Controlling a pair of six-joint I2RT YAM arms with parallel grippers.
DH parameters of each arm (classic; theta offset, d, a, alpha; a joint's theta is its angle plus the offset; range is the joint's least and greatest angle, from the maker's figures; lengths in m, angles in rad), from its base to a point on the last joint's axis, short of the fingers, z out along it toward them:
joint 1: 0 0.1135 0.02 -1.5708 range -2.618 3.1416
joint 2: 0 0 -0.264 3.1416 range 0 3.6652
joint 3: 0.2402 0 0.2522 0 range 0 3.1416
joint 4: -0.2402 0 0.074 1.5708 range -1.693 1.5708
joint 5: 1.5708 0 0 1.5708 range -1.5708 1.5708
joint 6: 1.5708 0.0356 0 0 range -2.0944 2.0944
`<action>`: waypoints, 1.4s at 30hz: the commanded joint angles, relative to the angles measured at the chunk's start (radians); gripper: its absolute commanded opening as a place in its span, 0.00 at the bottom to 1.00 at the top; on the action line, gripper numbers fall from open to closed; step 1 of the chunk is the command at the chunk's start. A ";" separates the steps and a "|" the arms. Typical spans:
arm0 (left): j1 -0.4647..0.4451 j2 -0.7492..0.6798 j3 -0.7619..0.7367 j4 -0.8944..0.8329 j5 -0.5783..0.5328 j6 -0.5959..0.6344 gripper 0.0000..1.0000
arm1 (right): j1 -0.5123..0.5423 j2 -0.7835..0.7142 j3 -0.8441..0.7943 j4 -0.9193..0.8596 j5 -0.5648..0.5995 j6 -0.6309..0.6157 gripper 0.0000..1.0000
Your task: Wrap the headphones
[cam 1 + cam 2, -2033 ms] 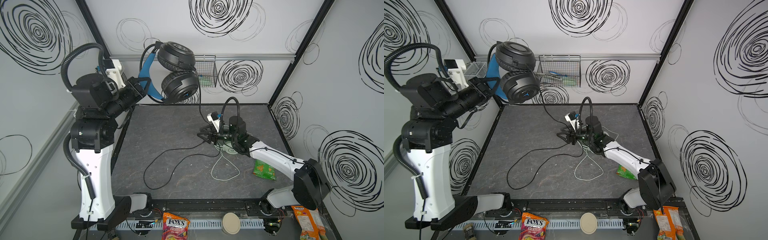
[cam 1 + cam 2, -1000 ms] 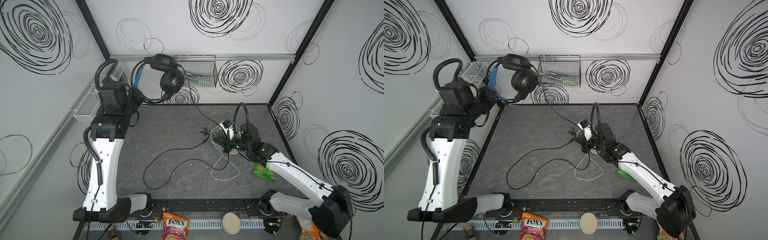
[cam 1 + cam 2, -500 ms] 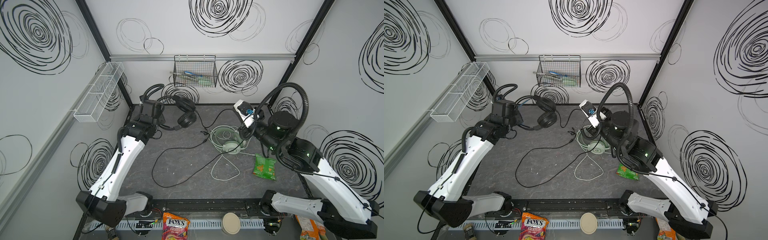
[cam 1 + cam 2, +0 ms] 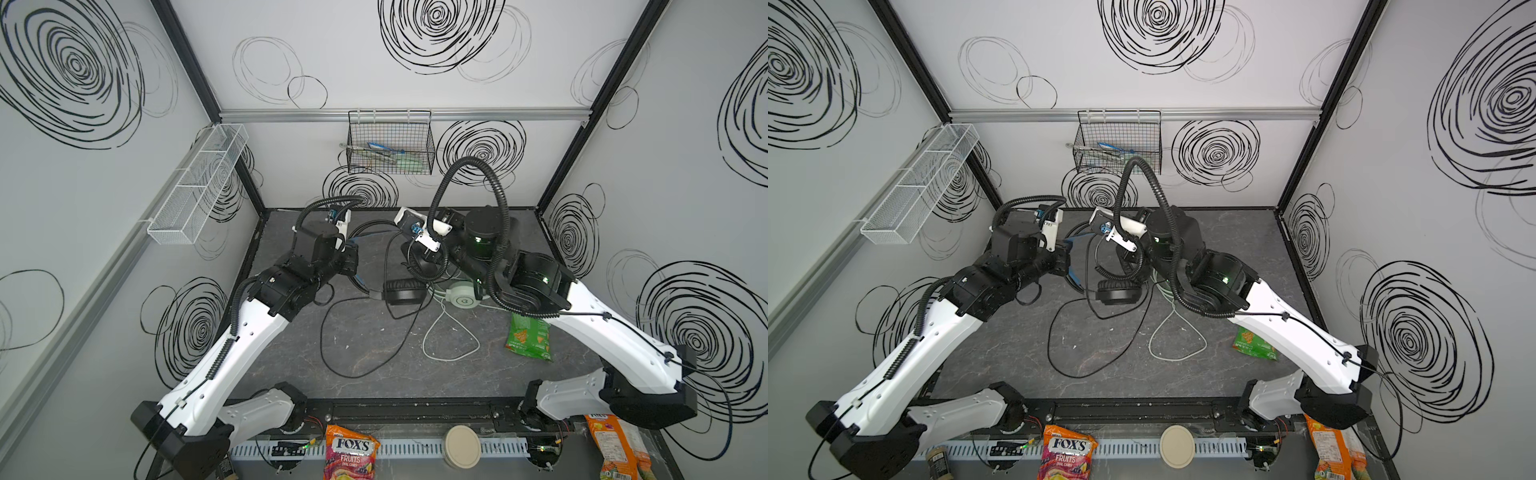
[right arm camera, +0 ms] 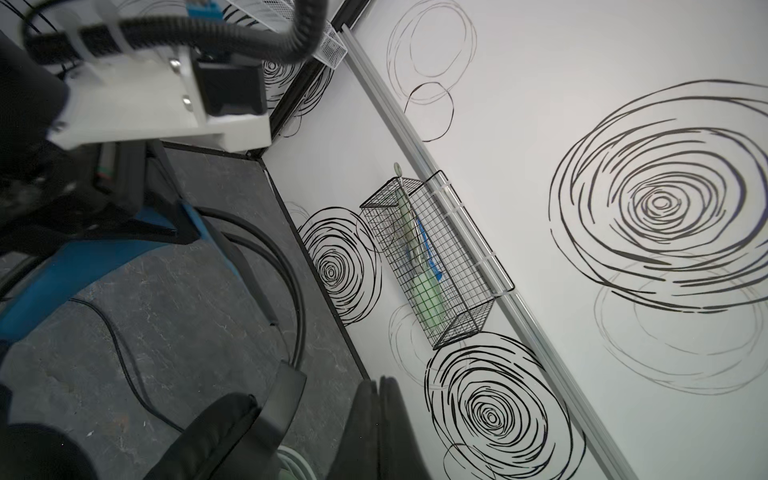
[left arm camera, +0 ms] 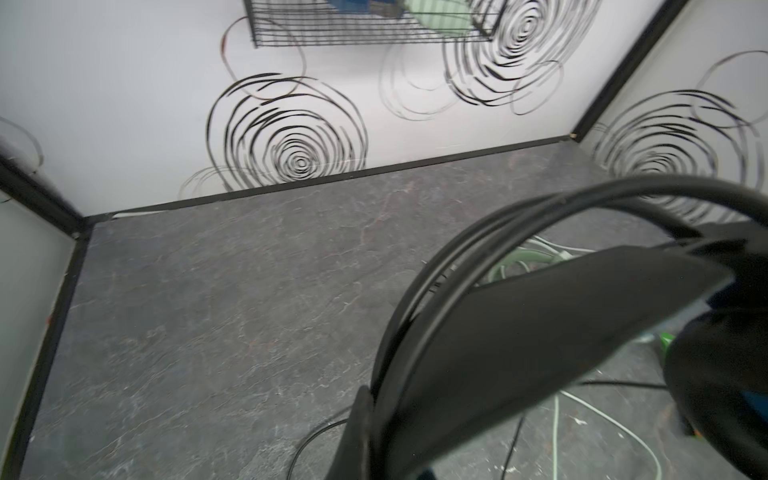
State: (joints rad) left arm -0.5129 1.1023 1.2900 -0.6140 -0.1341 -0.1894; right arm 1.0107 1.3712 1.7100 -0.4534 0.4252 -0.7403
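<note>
Beneath the right arm (image 4: 536, 282), mint-green headphones (image 4: 463, 298) sit half hidden — one earcup showing.

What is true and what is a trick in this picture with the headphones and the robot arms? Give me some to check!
1. The left gripper holds the black headphones by their blue headband. True.
2. The mint-green headphones are hanging in the basket on the wall. False: the mint-green headphones lie on the table, partly under the right arm.
3. The pale cable is wound neatly around its headphones. False: the pale cable lies in a loose loop on the table.
4. A green snack bag lies on the table. True.
5. The right gripper is wide open. False: the right gripper has its fingers pressed together.
</note>
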 commanded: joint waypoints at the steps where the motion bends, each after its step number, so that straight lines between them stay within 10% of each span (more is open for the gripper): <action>1: -0.018 -0.079 -0.007 0.048 0.103 0.019 0.00 | -0.082 0.004 0.056 -0.026 -0.044 0.072 0.00; 14: -0.038 -0.161 -0.011 0.196 0.454 -0.054 0.00 | -0.221 -0.027 -0.040 0.041 -0.221 0.289 0.06; 42: -0.184 -0.029 0.218 0.589 0.347 -0.382 0.00 | -0.433 -0.187 -0.526 0.582 -0.771 0.740 0.55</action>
State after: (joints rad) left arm -0.6922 1.0721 1.4548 -0.2134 0.2520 -0.4683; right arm 0.5823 1.1812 1.2095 0.0517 -0.2832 -0.0559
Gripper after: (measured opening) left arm 0.083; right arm 0.553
